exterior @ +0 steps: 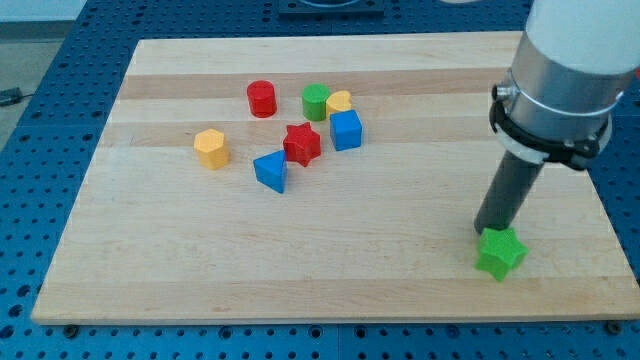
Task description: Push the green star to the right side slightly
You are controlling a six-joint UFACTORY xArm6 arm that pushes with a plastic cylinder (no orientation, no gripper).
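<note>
Green star (500, 252): near the table (300, 270) bottom-right corner.
Tip (487, 231): touching the star's upper-left.
Fingers: none, just a rod.
Your push: short, straight toward the right edge.

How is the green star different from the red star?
The green star sits alone near the view's bottom right, touching my tip; the red star sits far from it, in the crowd of blocks up left. The green star has no neighbours; the red star has the blue cube close beside it. Both are star shaped.
</note>
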